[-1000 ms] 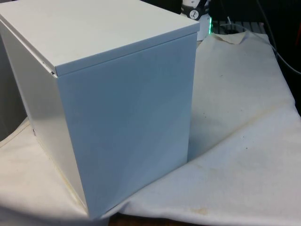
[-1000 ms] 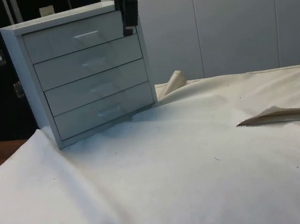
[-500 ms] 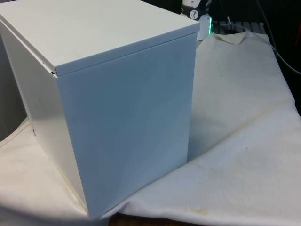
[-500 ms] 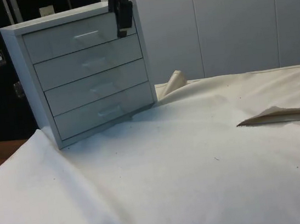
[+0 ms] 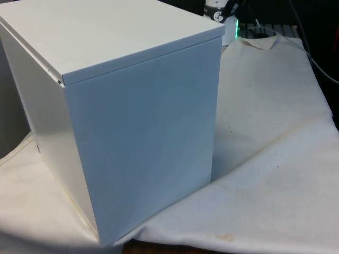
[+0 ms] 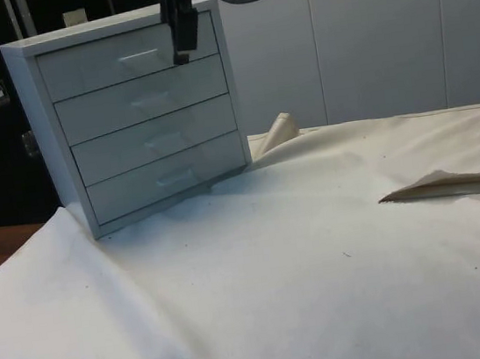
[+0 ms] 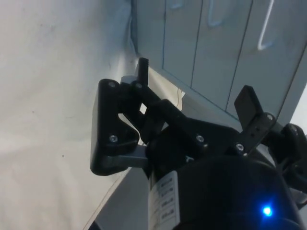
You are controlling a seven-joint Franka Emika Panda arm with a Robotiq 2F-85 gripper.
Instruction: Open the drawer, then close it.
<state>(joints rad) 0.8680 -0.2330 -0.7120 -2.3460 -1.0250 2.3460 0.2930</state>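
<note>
Front view: I see the plain back of the tall white chest of drawers on the cloth-covered counter.

Side view: my black claw hangs before the shut top drawer, just beside its sideways handle.

Wrist view: fingers spread apart, holding nothing.

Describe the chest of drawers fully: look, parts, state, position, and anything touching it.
The chest of drawers is a white, smooth-sided box that looks like painted metal, with a flat overhanging top. It has four stacked drawers, each with a slim pale handle, all shut flush. It stands upright on the white cloth, turned at an angle. In the front view its plain back and side panels face the camera. The gripper hangs in front of the top drawer near its handle; whether it touches is unclear.
</note>
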